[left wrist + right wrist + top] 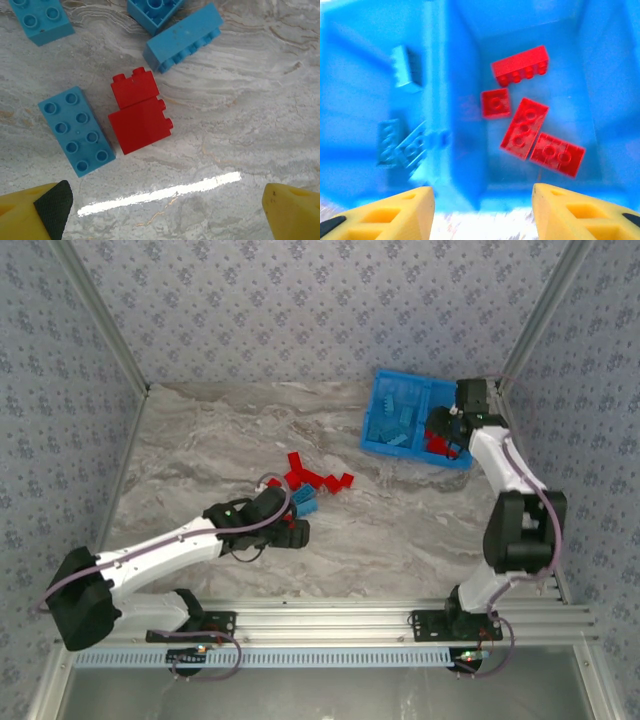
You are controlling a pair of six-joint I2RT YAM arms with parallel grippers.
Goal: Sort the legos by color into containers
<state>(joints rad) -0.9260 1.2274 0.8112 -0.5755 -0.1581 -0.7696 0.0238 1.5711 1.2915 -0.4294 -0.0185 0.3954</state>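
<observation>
Marble-pattern desk (200, 440), walled on three sides. Blue bin (372, 425) sits at the far right of it, slightly skewed, with a divider wall (460, 100) splitting it in two. Left arm (150, 555) lies low across the desk toward the centre. Right arm (520, 510) stands up and reaches over to the bin. Left hand (165, 210) is spread wide over the desk with nothing between its fingers (50, 207) and loose bricks just ahead of it. Right hand (482, 210) is also spread and empty, hanging above the bin's near wall. Right compartment (590, 75) holds four red bricks (524, 128), three lying flat and the far one on its side, the two nearest touching. Left compartment (355, 90) holds light blue bricks (407, 67), looks like three, but that wrist view is blurred so the count is unsure. Mid-desk, a loose red scatter (312, 478) lies just beyond the left hand. Left wrist view: a red pair (140, 115) touching end to end, an eight-stud blue brick (76, 131) studs-up just beside it on the left, and a blue brick on its side (184, 37) near the pair's far end, not touching. Two more blue ones (40, 20) are cut off by the top edge.
</observation>
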